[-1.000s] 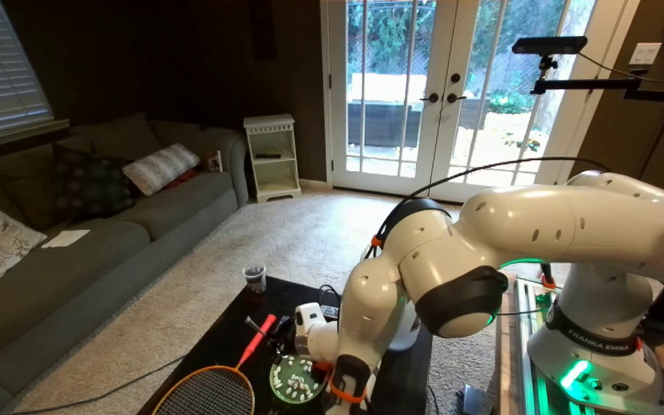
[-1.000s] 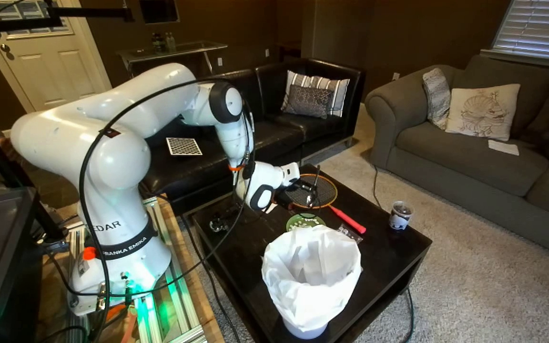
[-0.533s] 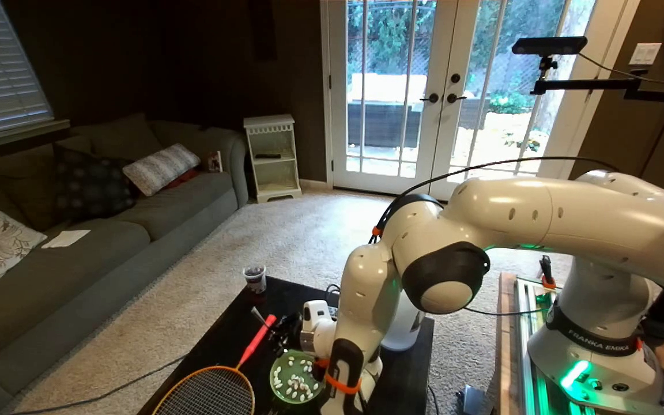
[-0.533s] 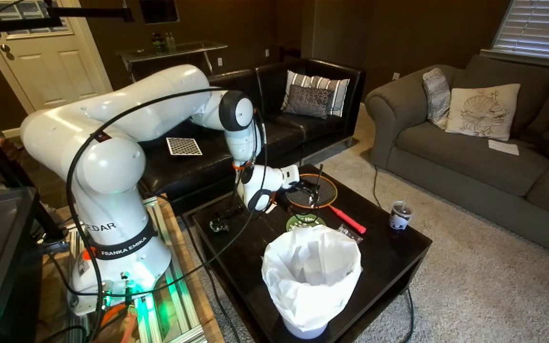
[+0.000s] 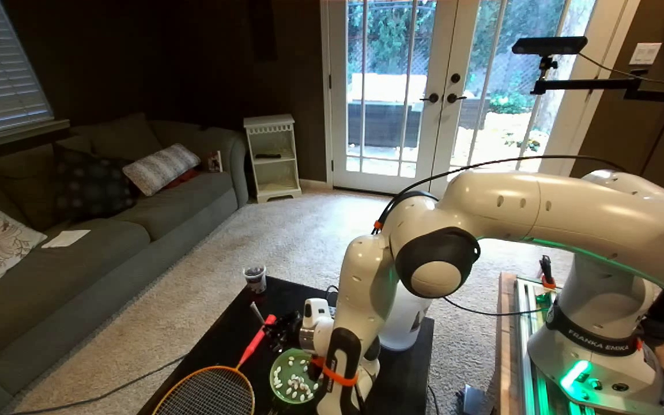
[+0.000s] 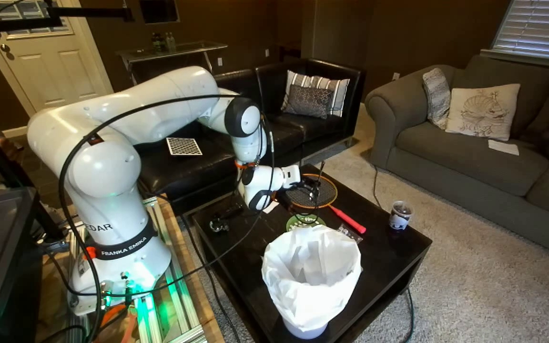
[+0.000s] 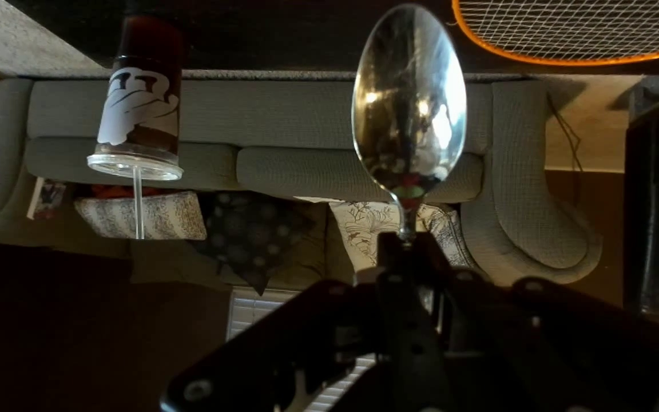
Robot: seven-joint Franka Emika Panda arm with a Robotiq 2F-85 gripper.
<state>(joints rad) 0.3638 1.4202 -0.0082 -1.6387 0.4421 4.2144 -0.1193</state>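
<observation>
Spoon (image 7: 409,109) held, partly hidden by gripper (image 7: 407,245).

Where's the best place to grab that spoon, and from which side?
Probably best to take the spoon by its slim stem, just past its bowl, from the side, as the gripper does: the spoon tilts bowl down, handle up, so the stem crosses the level grip. The broad, curved bowl might slip.

On table (image 6: 384,267): dish (image 5: 284,369) between bin (image 5: 398,328) and racket (image 5: 211,389), cup (image 6: 401,216) near corner; spoon (image 7: 409,103) in end effector (image 7: 407,246).
</observation>
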